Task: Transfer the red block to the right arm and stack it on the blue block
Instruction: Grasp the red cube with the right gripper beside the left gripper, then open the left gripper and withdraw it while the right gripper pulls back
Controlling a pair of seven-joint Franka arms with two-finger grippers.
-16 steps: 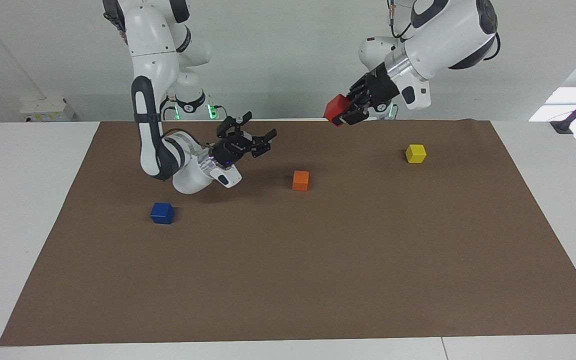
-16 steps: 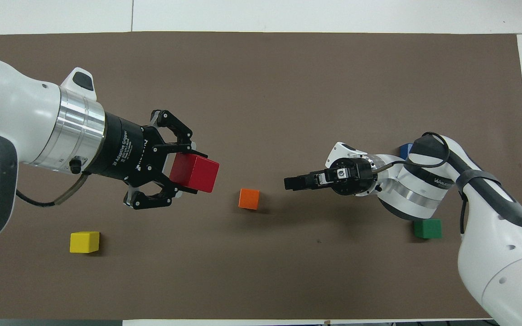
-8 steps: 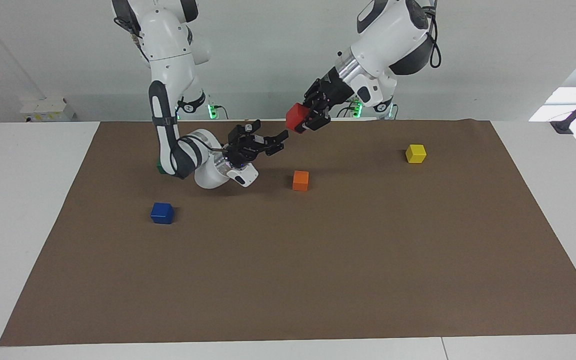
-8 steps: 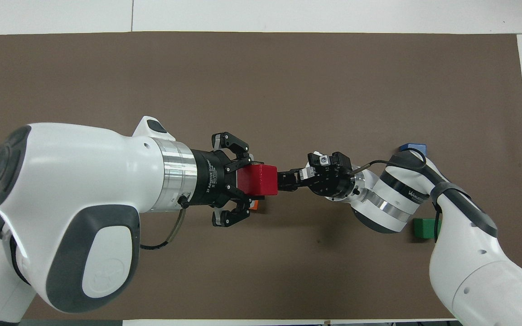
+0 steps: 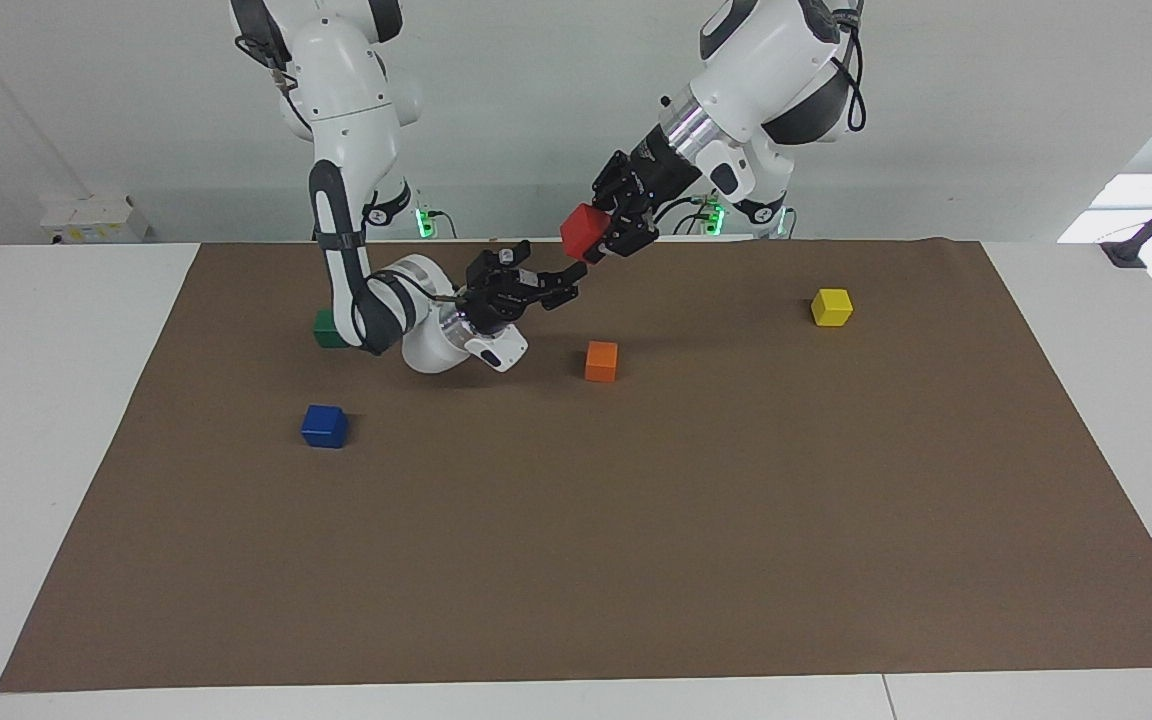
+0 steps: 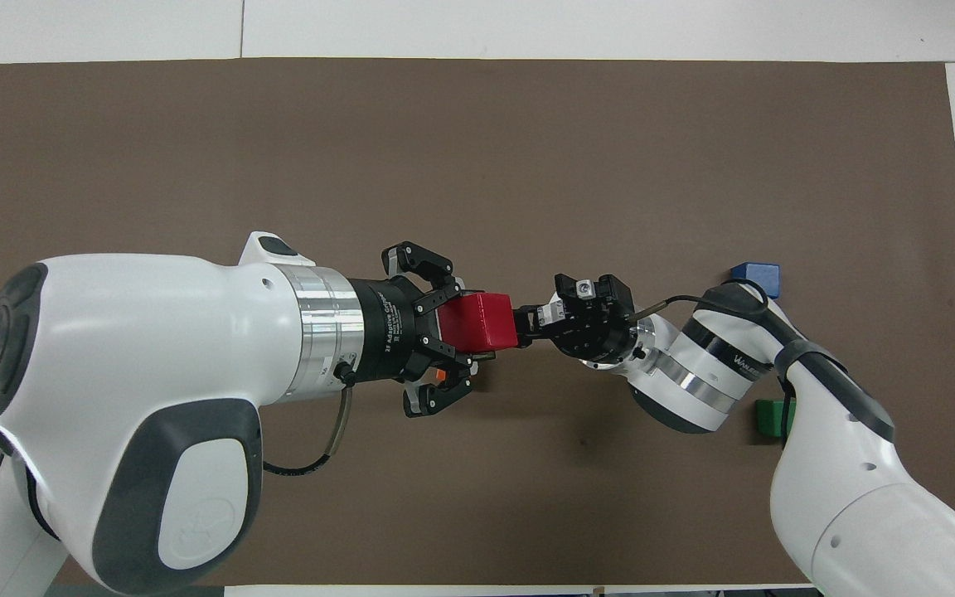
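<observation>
Left gripper point(image 5: 604, 235) clamped on red block point(image 5: 583, 231) (airborne); right gripper point(image 5: 543, 277), fingers apart, at block's 3 o'clock.

A matt brown paper-like sheet point(image 5: 636, 560) with a smooth, slightly creased look covers the white, smooth tabletop point(image 5: 46, 400). The red block point(image 6: 482, 322) has plain matt faces, as do the blue block point(image 5: 324, 426) and orange cube point(image 5: 601, 361). Both arms wear glossy white plastic shells with brushed metal wrist rings point(image 6: 324, 333); the tools are matt black.
</observation>
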